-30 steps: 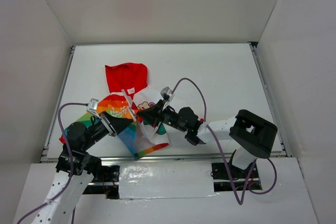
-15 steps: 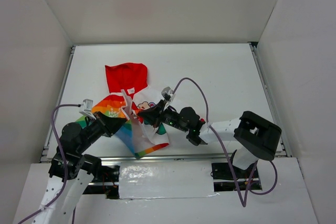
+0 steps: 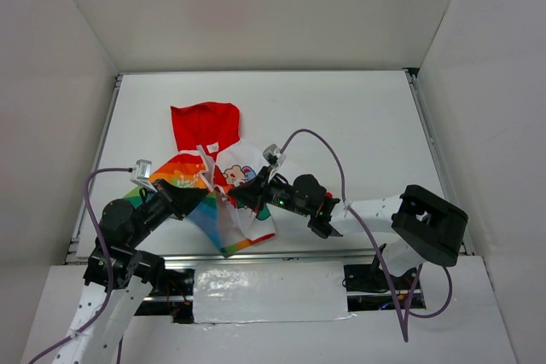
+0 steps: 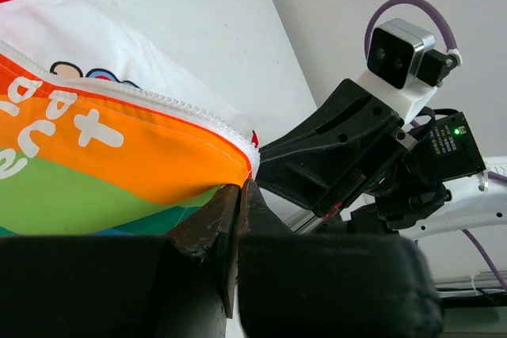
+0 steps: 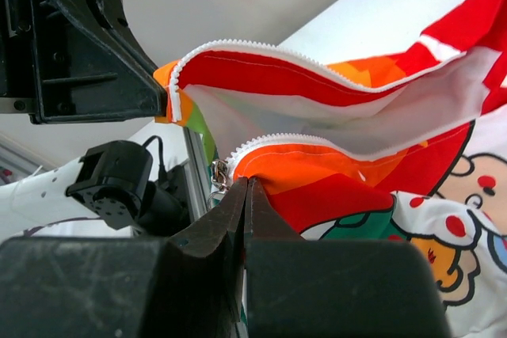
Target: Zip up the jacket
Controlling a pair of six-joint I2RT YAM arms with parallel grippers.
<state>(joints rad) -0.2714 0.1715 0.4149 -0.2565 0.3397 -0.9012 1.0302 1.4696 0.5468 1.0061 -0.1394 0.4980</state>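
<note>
Jacket: at the near edge of the worktop, hem lifted between my arms.
Left fingers: clamped on the rainbow half's bottom corner.
Right fingers: clamped on the other front edge, just beside the slider.
Progress: teeth rows apart, nothing zipped; I judge the joining and the whole pull are left.
Hood: red, lying flat, farthest away.

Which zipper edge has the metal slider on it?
The lower zipper edge, on the cartoon half at the right gripper: the slider hangs at its end. The upper zipper edge, in the left gripper, shows only teeth.
</note>
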